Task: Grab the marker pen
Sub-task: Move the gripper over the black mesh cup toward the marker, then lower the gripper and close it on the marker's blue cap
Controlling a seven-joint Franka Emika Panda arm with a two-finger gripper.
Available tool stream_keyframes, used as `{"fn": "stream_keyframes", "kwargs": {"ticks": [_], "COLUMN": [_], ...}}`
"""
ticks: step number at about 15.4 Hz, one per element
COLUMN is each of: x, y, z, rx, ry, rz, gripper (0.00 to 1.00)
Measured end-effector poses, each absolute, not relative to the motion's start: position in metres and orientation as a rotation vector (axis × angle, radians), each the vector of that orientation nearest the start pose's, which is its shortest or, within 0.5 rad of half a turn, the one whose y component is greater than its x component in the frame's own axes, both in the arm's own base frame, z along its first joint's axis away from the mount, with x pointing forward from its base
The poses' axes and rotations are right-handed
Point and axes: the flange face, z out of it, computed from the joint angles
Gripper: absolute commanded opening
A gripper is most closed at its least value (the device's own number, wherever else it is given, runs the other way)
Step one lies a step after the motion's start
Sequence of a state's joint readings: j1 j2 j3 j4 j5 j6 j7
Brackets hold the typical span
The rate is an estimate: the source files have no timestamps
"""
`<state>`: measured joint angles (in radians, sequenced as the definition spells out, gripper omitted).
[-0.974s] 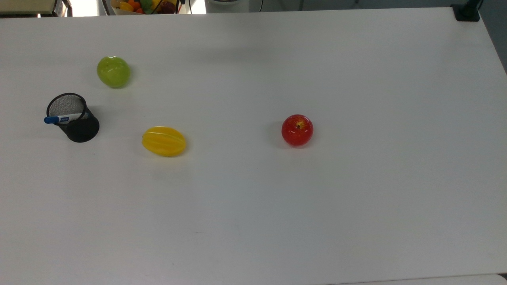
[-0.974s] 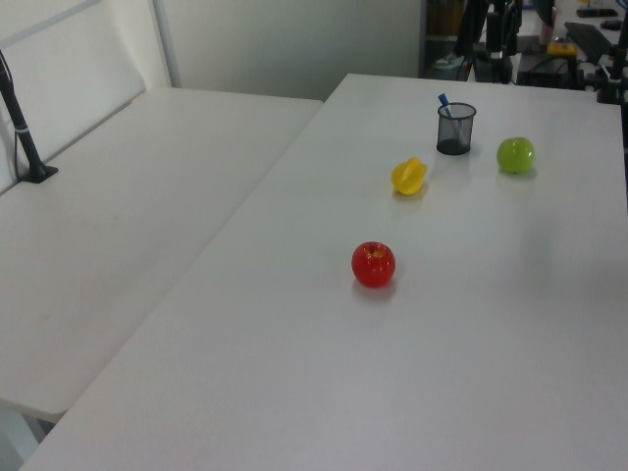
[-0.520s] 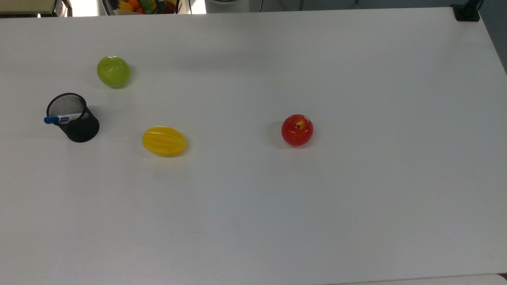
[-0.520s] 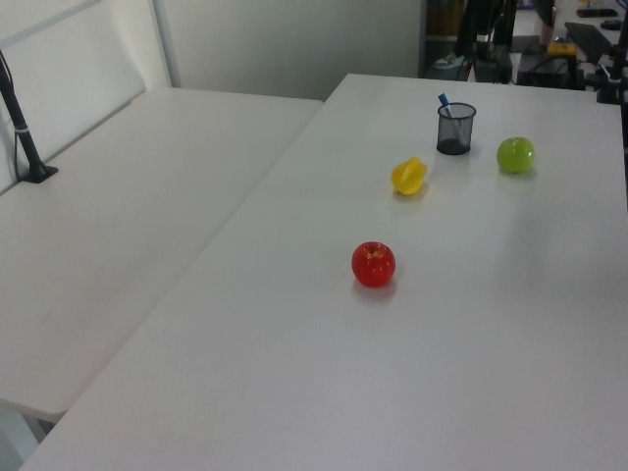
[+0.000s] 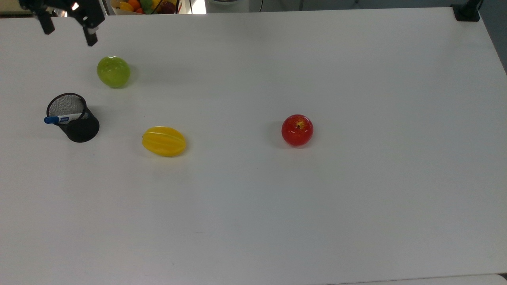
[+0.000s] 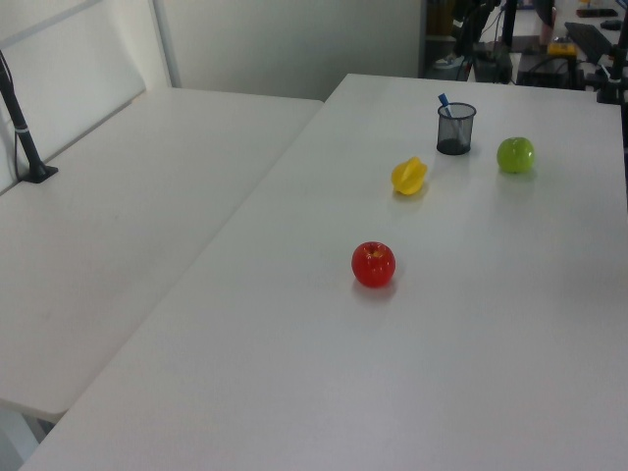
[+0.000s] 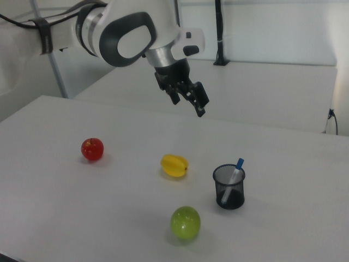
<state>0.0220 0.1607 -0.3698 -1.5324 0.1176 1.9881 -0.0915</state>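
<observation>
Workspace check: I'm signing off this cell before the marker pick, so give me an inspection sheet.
Surface: white table, bare apart from the items below.
Job's things: marker pen stands blue cap up in the black mesh cup.
Clutter: green apple, yellow fruit, red apple, all apart from each other.
Grippers: gripper open, in the air above the table, holding nothing.
Cables: black cable on the arm.
Surroundings: second white table; fruit basket beyond the table's edge.

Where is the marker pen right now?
The marker pen stands tilted in the black mesh cup at the top view's left, below the green apple and left of the yellow fruit.
</observation>
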Motion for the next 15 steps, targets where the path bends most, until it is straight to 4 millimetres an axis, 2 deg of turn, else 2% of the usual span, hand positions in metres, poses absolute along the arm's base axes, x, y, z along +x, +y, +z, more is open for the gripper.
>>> {"fn": "stream_keyframes", "kwargs": {"ticks": [3,8,11,12,15], "x": [0.624,0.644,0.653,0.656,0.664], "y": [-0.212,-0.256,-0.267,-0.269,-0.27], "z": [0.571,0.522,0.49,0.481,0.458], "rx": [-3.104,-3.138,-3.161,-3.168,-3.184], "ry": [0.472,0.566,0.584,0.584,0.579], "rz": [-0.579,-0.72,-0.72,-0.724,-0.726], "gripper": [1.0,1.0,1.0,0.97,0.75]}}
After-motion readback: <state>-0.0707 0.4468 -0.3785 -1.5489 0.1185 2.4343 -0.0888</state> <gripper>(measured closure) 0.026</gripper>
